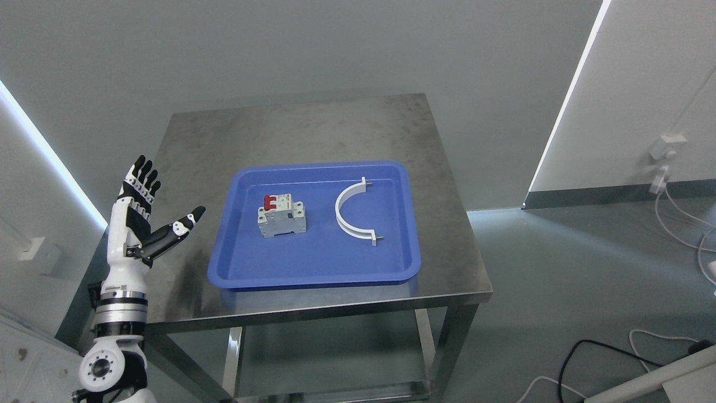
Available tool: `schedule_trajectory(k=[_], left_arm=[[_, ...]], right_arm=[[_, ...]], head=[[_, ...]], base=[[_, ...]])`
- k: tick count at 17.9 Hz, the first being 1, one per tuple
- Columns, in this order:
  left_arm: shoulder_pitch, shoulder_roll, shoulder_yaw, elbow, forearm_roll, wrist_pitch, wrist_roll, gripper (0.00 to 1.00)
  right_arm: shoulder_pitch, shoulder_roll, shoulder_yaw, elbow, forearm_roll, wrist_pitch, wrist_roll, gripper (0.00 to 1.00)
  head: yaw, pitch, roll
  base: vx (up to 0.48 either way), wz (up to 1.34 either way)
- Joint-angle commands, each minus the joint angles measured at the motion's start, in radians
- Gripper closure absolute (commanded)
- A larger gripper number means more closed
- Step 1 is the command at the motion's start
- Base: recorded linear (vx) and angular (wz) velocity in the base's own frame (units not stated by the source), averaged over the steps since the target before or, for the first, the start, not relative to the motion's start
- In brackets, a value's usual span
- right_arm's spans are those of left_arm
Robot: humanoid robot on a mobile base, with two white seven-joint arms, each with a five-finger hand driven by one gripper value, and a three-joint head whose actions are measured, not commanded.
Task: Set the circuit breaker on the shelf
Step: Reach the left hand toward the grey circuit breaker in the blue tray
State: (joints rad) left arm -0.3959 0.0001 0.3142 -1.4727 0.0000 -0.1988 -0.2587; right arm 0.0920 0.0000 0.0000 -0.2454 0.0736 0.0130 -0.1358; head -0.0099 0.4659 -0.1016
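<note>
A grey-white circuit breaker [281,215] with red switches lies in the left half of a blue tray [313,268] on a steel table [313,126]. My left hand [162,207] is raised beside the table's left edge, well left of the tray, fingers spread and thumb pointing toward the tray, holding nothing. The right arm does not show. No shelf shows apart from a lower level under the table [335,358].
A white half-ring clamp [349,210] lies in the tray's right half. Walls stand close on the left and behind. Cables [587,358] trail on the floor at the lower right, below a wall socket [665,146].
</note>
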Motion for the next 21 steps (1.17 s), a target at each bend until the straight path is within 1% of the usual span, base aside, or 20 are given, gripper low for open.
schedule_trajectory(k=[1,2,3,4,5,6,7,10,13,14,16,18,19,21], left_arm=[[0.006,0.024,-0.056,0.0,0.002,-0.008,-0.019,0.0],[0.005,0.035,-0.058,-0.001,0.002,-0.01,-0.024,0.0],[0.0,0.063,-0.066,-0.001,0.002,-0.007,-0.036,0.0],[-0.004,0.105,-0.082,-0.006,0.0,0.001,-0.065,0.0],[-0.015,0.191,-0.131,-0.008,0.0,0.024,-0.135,0.0],[-0.038,0.243,-0.167,-0.008,0.0,0.059,-0.19,0.0],[-0.061,0.262,-0.188,-0.008,-0.002,0.087,-0.229,0.0],[-0.132,0.29,-0.271,-0.008,-0.047,0.159,-0.313,0.01],[-0.179,0.288,-0.342,-0.014,-0.089,0.211,-0.343,0.01],[-0.199,0.288,-0.375,-0.015,-0.103,0.243,-0.344,0.03],[-0.218,0.29,-0.429,-0.014,-0.185,0.336,-0.352,0.04],[-0.215,0.284,-0.432,-0.014,-0.206,0.374,-0.399,0.04],[-0.212,0.285,-0.434,-0.014,-0.213,0.375,-0.424,0.06],[-0.209,0.284,-0.435,-0.009,-0.276,0.378,-0.433,0.06]], right_arm=[[0.0,-0.017,0.02,0.0,0.0,0.065,-0.001,0.0],[0.0,-0.017,0.02,0.0,0.0,0.065,-0.001,0.0],[0.0,-0.017,0.02,0.0,0.0,0.065,-0.001,0.0],[0.0,-0.017,0.02,0.0,0.0,0.065,-0.001,0.0],[0.0,-0.017,0.02,0.0,0.0,0.065,-0.001,0.0],[0.0,-0.017,0.02,0.0,0.0,0.065,-0.001,0.0],[0.0,-0.017,0.02,0.0,0.0,0.065,-0.001,0.0],[0.0,-0.017,0.02,0.0,0.0,0.065,-0.001,0.0],[0.0,-0.017,0.02,0.0,0.0,0.065,-0.001,0.0],[0.0,-0.017,0.02,0.0,0.0,0.065,-0.001,0.0],[0.0,-0.017,0.02,0.0,0.0,0.065,-0.001,0.0],[0.0,-0.017,0.02,0.0,0.0,0.065,-0.001,0.0],[0.0,-0.017,0.02,0.0,0.0,0.065,-0.001,0.0],[0.0,-0.017,0.02,0.0,0.0,0.065,-0.001,0.0]], head=[[0.0,0.0,0.0],[0.0,0.0,0.0],[0.0,0.0,0.0],[0.0,0.0,0.0],[0.0,0.0,0.0],[0.0,0.0,0.0],[0.0,0.0,0.0],[0.0,0.0,0.0],[0.0,0.0,0.0],[0.0,0.0,0.0],[0.0,0.0,0.0],[0.0,0.0,0.0],[0.0,0.0,0.0],[0.0,0.0,0.0]], base=[[0.0,0.0],[0.0,0.0],[0.0,0.0],[0.0,0.0],[0.0,0.0],[0.0,0.0],[0.0,0.0],[0.0,0.0],[0.0,0.0],[0.0,0.0],[0.0,0.0],[0.0,0.0],[0.0,0.0],[0.0,0.0]])
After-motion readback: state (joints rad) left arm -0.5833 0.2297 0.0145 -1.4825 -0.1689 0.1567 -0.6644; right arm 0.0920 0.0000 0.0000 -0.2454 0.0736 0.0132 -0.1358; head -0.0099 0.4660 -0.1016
